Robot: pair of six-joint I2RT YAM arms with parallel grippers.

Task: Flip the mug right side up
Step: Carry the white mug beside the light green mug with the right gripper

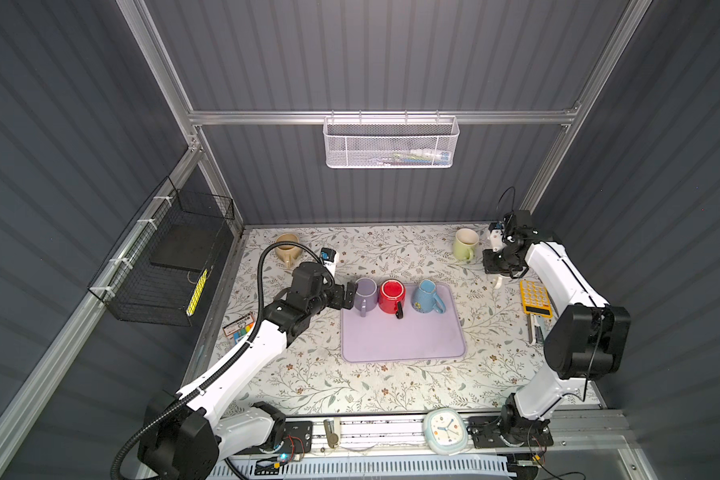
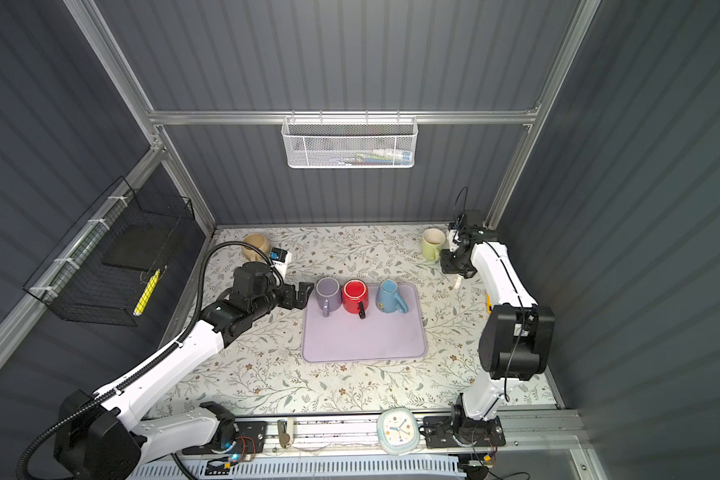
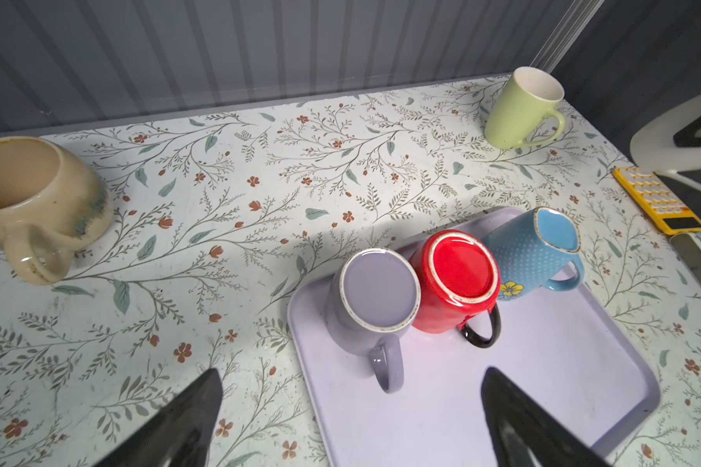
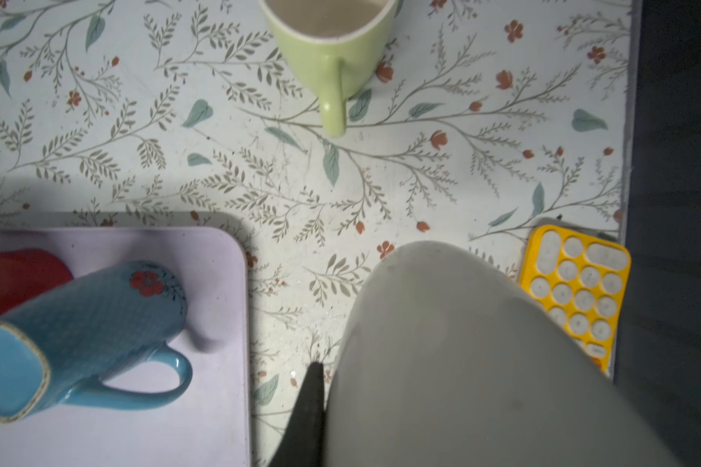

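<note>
Floral-print tabletop, lilac tray: purple glazed ceramic mug upside down in tray's far-left corner. L gripper fingers spread beside it; R gripper closed on a white object. Prob rigid, slick, chippable; grab across body.

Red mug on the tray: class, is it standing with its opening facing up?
No, the red mug shows its glazed base on top in the left wrist view, its rim down on the tray.

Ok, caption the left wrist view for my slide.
Open left pincer facing purple mug, red mug and blue mug, upside down on lilac tray.
</note>
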